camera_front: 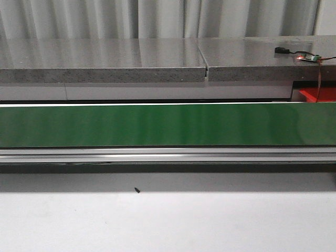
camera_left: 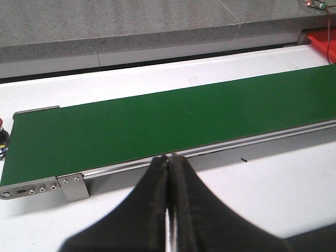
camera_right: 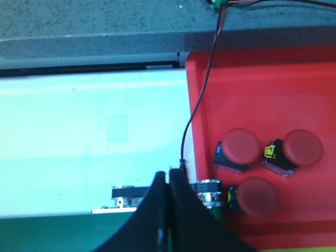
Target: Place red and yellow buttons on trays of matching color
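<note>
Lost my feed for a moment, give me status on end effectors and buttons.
Left end effector shut, empty, in front of the green belt. Right end effector shut, empty, beside the red tray. Three red buttons in tray. Belt bare, nothing blocking.

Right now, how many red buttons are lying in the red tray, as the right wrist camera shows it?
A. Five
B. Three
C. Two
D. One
B. The right wrist view shows three red buttons lying in the red tray, all three close together; no yellow button is among them.
</note>
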